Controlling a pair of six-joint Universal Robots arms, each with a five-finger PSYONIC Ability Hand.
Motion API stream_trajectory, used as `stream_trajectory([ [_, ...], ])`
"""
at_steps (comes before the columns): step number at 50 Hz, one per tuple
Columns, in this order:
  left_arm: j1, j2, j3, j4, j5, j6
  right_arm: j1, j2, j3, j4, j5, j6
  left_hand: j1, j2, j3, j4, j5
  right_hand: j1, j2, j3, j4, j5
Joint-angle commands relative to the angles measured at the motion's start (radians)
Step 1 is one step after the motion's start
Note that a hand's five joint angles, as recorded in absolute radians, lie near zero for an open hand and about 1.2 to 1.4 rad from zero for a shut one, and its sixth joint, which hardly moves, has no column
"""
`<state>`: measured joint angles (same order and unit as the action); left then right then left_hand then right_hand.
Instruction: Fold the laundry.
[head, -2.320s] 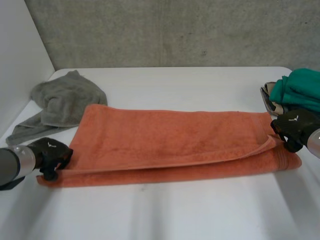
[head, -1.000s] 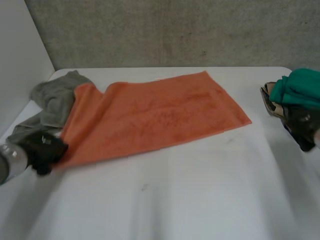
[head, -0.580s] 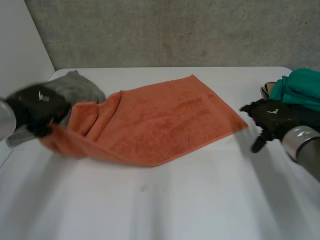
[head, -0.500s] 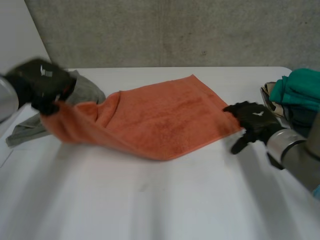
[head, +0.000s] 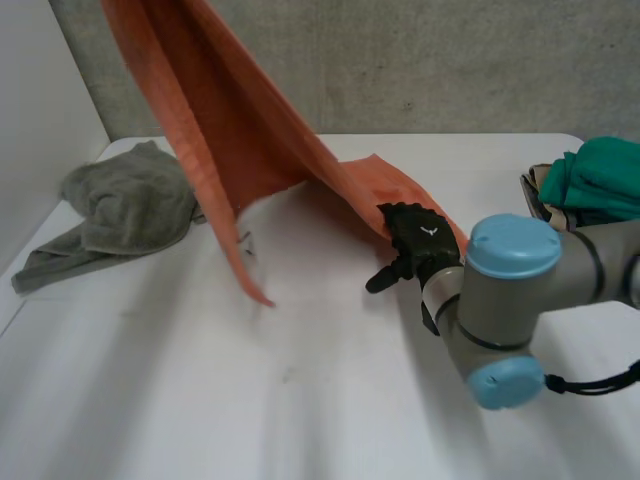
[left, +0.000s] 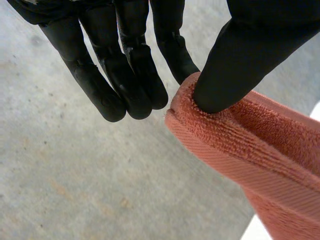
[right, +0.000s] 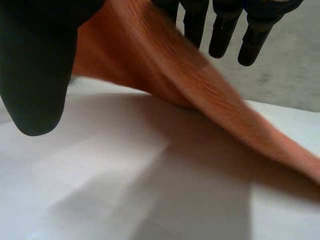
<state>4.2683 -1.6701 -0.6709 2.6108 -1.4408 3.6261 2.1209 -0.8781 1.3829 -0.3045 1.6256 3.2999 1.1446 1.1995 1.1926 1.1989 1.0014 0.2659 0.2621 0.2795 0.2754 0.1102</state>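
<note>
Head view: towel (head: 230, 130) hangs from high up at the left and slopes down to the table (head: 300, 400). Its low end lies on the table by my right hand (head: 415, 240). Right hand's fingers lie on that low end, thumb stuck out to the side, clear of the cloth. Grey towel (head: 120, 215) is crumpled at the far left, green cloth (head: 600, 175) piled at the far right.

Left wrist view: left hand (left: 125, 75) pinches the towel (left: 250, 150) at its hem (thumb pressed on top, one finger behind). The other fingers are straight and hold nothing.

Right wrist view: right hand (right: 35, 75) is spread, fingers straight. Towel (right: 185, 75) runs between thumb and fingers, down to the table (right: 125, 175). No pinch here.
</note>
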Motion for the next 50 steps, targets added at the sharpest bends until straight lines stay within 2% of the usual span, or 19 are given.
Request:
stream_trajectory([
  [1,-0.008,0.059,0.01,0.017,0.007,-0.05,-0.067,0.172,-0.217,-0.004,0.23,-0.023,0.252,0.197,0.204,0.197,0.22,0.231,0.235,0.218,0.222,0.212],
  [2,-0.008,0.067,0.01,0.022,0.007,-0.06,-0.074,0.185,-0.232,-0.002,0.237,-0.028,0.252,0.197,0.204,0.197,0.22,0.298,0.302,0.285,0.289,0.28],
  [4,-0.005,0.082,0.008,0.028,0.008,-0.079,-0.091,0.206,-0.261,0.001,0.229,-0.037,0.252,0.197,0.204,0.197,0.22,0.579,0.583,0.566,0.57,0.561],
  [5,-0.001,0.093,0.007,0.031,0.011,-0.099,-0.104,0.22,-0.277,0.008,0.212,-0.043,0.252,0.197,0.204,0.197,0.22,0.999,1.003,0.986,0.99,0.981],
  [6,0.002,0.099,0.005,0.032,0.013,-0.107,-0.108,0.223,-0.281,0.011,0.2,-0.046,0.252,0.197,0.204,0.197,0.22,1.129,1.133,1.115,1.12,1.11],
  [12,0.053,0.112,-0.021,0.046,0.02,-0.133,-0.165,0.157,-0.251,0.068,0.114,-0.042,0.252,0.197,0.204,0.197,0.22,1.13,1.134,1.117,1.121,1.112],
  [16,0.119,0.112,-0.056,0.043,0.036,-0.133,-0.242,-0.011,-0.171,0.08,0.064,-0.071,0.252,0.197,0.204,0.197,0.22,1.13,1.134,1.117,1.121,1.112],
  [17,0.151,0.113,-0.077,0.038,0.046,-0.133,-0.277,-0.092,-0.147,0.087,0.028,-0.116,0.252,0.197,0.204,0.197,0.22,1.13,1.134,1.117,1.121,1.112],
  [20,0.198,0.112,-0.119,0.028,0.068,-0.132,-0.344,-0.212,-0.12,0.11,-0.045,-0.216,0.252,0.197,0.204,0.197,0.22,1.13,1.134,1.117,1.121,1.112],
  [22,0.246,0.112,-0.17,0.014,0.098,-0.127,-0.427,-0.33,-0.114,0.169,-0.136,-0.339,0.252,0.197,0.204,0.197,0.22,1.13,1.134,1.117,1.121,1.112],
  [25,0.304,0.112,-0.235,-0.007,0.143,-0.11,-0.517,-0.473,-0.146,0.31,-0.24,-0.481,0.252,0.197,0.204,0.197,0.22,1.13,1.134,1.117,1.121,1.112],
  [28,0.352,0.107,-0.301,-0.032,0.169,-0.069,-0.561,-0.533,-0.212,0.424,-0.282,-0.565,0.252,0.197,0.204,0.197,0.22,1.13,1.134,1.117,1.121,1.112],
  [29,0.363,0.105,-0.317,-0.041,0.172,-0.058,-0.587,-0.55,-0.263,0.52,-0.297,-0.615,0.252,0.197,0.204,0.197,0.22,1.13,1.134,1.117,1.121,1.112],
  [34,0.412,0.05,-0.398,-0.095,0.181,0.032,-0.688,-0.509,-0.376,0.792,-0.371,-0.761,0.252,0.197,0.204,0.197,0.22,1.13,1.134,1.117,1.121,1.112],
  [36,0.423,-0.011,-0.423,-0.121,0.175,0.081,-0.676,-0.463,-0.404,0.87,-0.417,-0.833,0.252,0.197,0.204,0.197,0.22,1.13,1.134,1.117,1.121,1.112],
  [38,0.42,-0.058,-0.429,-0.139,0.174,0.117,-0.653,-0.432,-0.413,0.892,-0.421,-0.875,0.252,0.197,0.204,0.197,0.22,1.13,1.134,1.117,1.121,1.112],
  [43,0.369,-0.239,-0.405,-0.169,0.166,0.172,-0.581,-0.323,-0.415,0.889,-0.366,-0.956,0.252,0.197,0.204,0.197,0.22,1.13,1.134,1.117,1.121,1.112],
  [47,0.311,-0.396,-0.3,-0.167,0.129,0.169,-0.521,-0.217,-0.442,0.829,-0.296,-0.973,0.252,0.197,0.204,0.197,0.22,1.13,1.134,1.117,1.121,1.112],
  [50,0.275,-0.508,-0.146,-0.166,0.079,0.152,-0.469,-0.136,-0.485,0.751,-0.23,-0.97,0.252,0.197,0.204,0.197,0.22,1.13,1.134,1.117,1.121,1.112],
])
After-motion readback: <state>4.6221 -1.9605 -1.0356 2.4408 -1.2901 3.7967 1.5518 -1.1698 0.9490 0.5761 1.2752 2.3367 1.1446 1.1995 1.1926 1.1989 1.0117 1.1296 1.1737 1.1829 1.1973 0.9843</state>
